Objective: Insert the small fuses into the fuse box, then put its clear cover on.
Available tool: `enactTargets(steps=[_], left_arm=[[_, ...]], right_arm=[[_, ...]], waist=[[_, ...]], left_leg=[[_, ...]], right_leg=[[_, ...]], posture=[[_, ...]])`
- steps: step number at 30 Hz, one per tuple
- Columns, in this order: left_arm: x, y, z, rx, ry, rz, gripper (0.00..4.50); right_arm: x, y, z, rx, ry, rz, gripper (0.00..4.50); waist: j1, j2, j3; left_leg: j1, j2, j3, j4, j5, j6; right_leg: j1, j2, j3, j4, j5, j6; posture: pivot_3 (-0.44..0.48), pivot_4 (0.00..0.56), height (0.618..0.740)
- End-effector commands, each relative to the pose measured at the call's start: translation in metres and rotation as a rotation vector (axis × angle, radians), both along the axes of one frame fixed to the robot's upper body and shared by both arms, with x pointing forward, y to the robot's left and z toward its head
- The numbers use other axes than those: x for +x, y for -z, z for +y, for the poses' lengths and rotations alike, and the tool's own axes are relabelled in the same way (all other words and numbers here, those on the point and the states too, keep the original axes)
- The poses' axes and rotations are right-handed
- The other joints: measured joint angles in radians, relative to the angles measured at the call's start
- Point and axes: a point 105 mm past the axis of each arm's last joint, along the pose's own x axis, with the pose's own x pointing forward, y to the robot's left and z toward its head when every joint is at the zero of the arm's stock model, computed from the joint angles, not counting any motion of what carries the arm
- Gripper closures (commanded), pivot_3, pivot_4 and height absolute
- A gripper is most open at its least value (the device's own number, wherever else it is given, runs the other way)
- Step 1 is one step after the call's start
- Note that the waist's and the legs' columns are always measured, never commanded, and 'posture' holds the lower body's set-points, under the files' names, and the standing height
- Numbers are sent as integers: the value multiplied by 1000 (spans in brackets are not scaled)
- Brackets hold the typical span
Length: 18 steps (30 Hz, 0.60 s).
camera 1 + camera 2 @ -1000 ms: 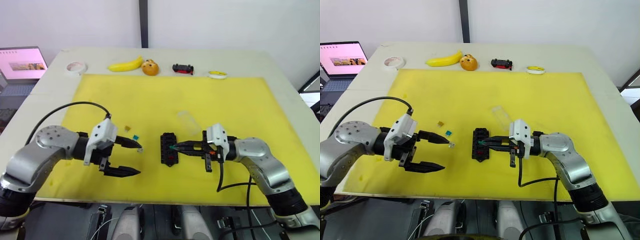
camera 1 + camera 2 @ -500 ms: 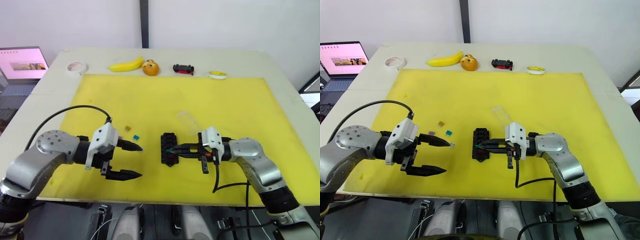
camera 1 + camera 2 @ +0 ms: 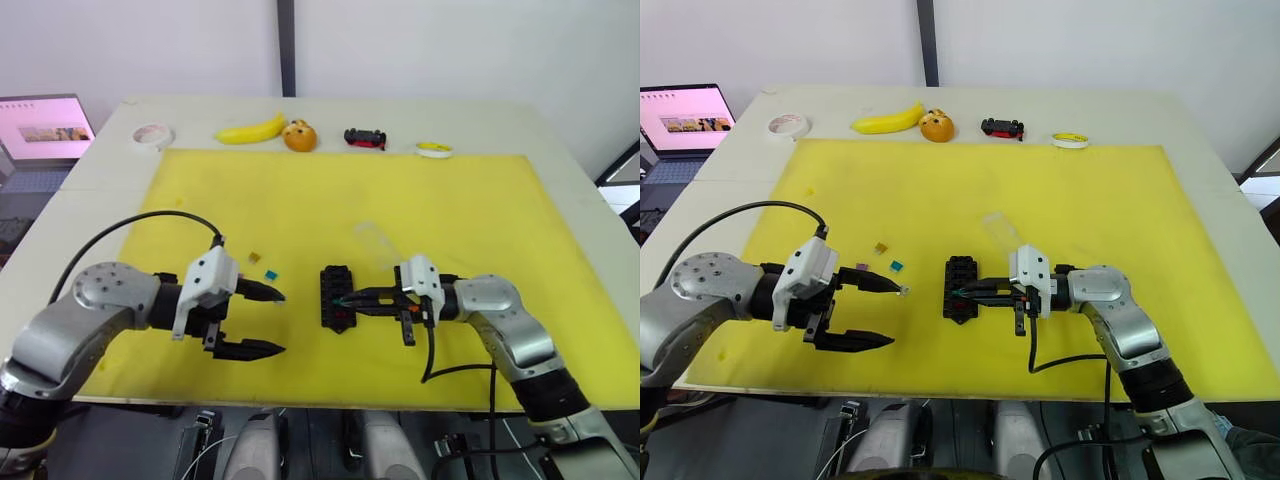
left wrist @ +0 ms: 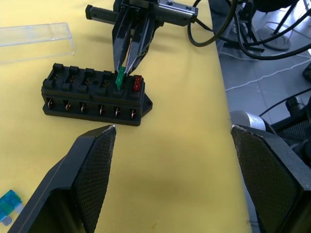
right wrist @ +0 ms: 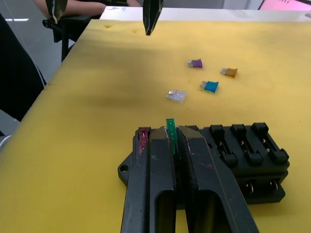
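The black fuse box [image 3: 336, 297] lies mid-mat with a red fuse [image 4: 137, 83] standing in its end slot. My right gripper [image 5: 171, 133] is shut on a green fuse [image 4: 119, 77], holding it upright at the slot beside the red one. My left gripper [image 3: 281, 322] hovers open left of the box, holding nothing. Loose on the mat between them lie a purple fuse [image 5: 195, 63], a brown fuse [image 5: 228, 72], a teal fuse [image 5: 210, 86] and a grey-white fuse [image 5: 176, 95]. The clear cover [image 3: 378, 243] lies just behind the box, to its right.
Along the table's far edge sit a tape roll [image 3: 152, 134], a banana [image 3: 252, 129], an orange fruit [image 3: 300, 135], a black-and-red toy car [image 3: 365, 137] and a yellow tape roll [image 3: 435, 149]. A laptop [image 3: 45, 125] stands at far left. The yellow mat [image 3: 450, 210] covers the work area.
My right gripper has dipped slightly with the green fuse, keeping it at the box beside the red fuse. The left gripper has shifted slightly and stays open.
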Motion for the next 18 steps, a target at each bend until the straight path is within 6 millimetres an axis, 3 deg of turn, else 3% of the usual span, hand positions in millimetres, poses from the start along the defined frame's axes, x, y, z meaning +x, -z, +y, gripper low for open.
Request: enactTargets(steps=[1, 18], left_arm=[[-3, -6, -2, -8, 19, -42, 545], [2, -9, -3, -7, 5, -61, 545]], right_arm=[[1, -8, 2, 13, -14, -38, 4313], [6, 5, 3, -35, -32, -4, 4313]], waist=[[0, 0, 0], [-1, 0, 0]], left_leg=[[0, 0, 0, 0, 0, 0], [12, 0, 0, -1, 0, 0]], right_leg=[[0, 0, 0, 0, 0, 0], [11, 0, 0, 0, 0, 0]], posture=[[0, 150, 737], [0, 150, 737]])
